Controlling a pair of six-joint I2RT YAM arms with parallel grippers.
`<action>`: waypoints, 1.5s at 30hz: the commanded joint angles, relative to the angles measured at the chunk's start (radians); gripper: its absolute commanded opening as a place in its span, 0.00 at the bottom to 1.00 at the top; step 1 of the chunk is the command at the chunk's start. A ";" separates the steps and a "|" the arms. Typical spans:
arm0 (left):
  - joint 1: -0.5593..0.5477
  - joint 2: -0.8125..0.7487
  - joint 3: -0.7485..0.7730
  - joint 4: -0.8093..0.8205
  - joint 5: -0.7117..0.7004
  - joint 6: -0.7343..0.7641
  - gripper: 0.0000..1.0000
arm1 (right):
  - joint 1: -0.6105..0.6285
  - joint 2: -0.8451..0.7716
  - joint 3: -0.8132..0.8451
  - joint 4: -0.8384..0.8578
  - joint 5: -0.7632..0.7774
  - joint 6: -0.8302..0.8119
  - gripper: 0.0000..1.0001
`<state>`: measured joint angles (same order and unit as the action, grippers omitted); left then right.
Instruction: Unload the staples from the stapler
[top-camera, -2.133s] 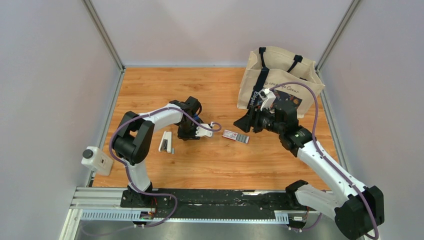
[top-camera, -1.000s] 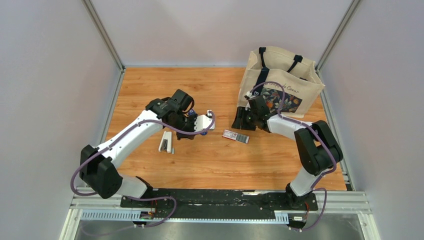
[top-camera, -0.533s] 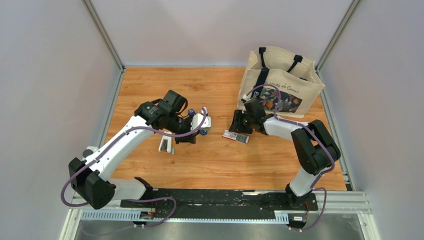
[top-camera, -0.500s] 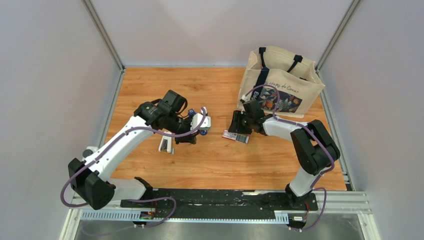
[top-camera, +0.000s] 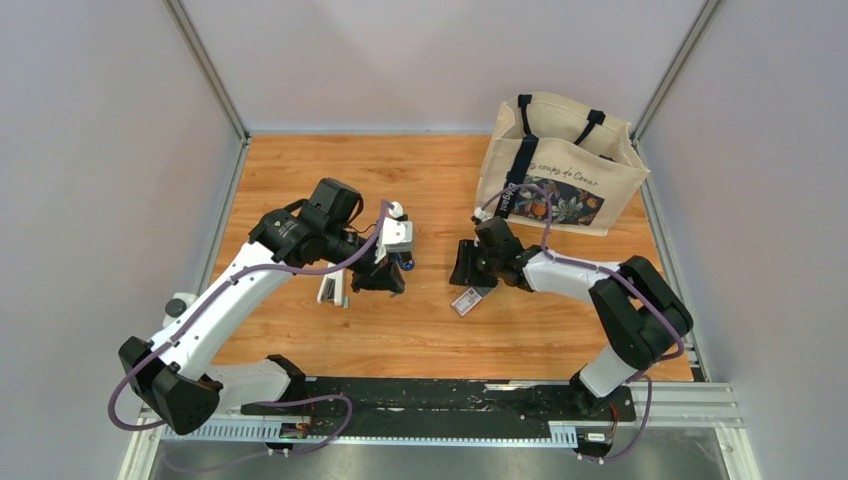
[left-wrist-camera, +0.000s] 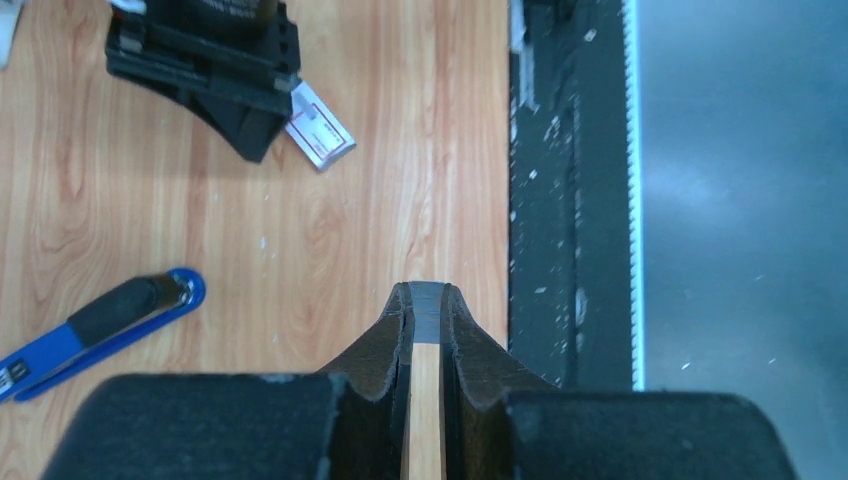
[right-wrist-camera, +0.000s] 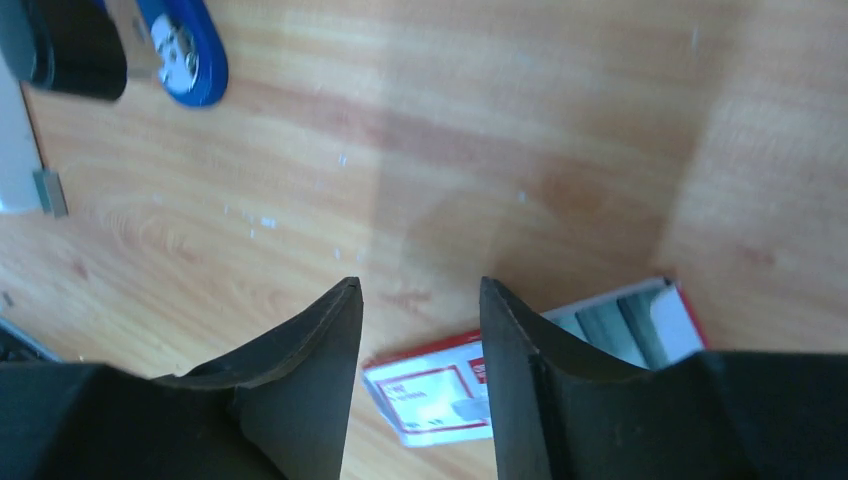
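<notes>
Stapler (left-wrist-camera: 100, 325) and "de Coeur" tote bag (top-camera: 600, 165)

Bright, even overhead light; soft shadows on the wooden table (top-camera: 440, 330). Top view sharp. Right wrist view soft: staple box (right-wrist-camera: 430, 395) blurred, right gripper (right-wrist-camera: 420, 290) out of focus. Left wrist crisp.

Tote bag (top-camera: 560, 170) stands far right on table (top-camera: 300, 170). Staple box (top-camera: 466, 301) lies mid-table, before it. Stapler (left-wrist-camera: 100, 325) lies left of box, small oblong object (top-camera: 333, 286) further left.
</notes>
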<state>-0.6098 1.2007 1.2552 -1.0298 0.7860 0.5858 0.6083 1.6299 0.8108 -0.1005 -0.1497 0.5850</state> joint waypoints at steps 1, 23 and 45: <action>0.001 -0.035 -0.004 0.137 0.192 -0.150 0.10 | 0.015 -0.154 -0.036 -0.012 0.025 0.009 0.54; 0.107 0.005 -0.361 1.844 0.334 -1.762 0.13 | 0.019 -0.752 -0.013 0.196 -0.501 0.015 0.58; 0.110 0.010 -0.384 1.777 0.329 -1.670 0.14 | 0.084 -0.625 0.120 0.295 -0.514 0.052 0.51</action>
<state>-0.5049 1.2247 0.8665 0.7235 1.1160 -1.1126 0.6785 1.0039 0.8894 0.1413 -0.6476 0.6292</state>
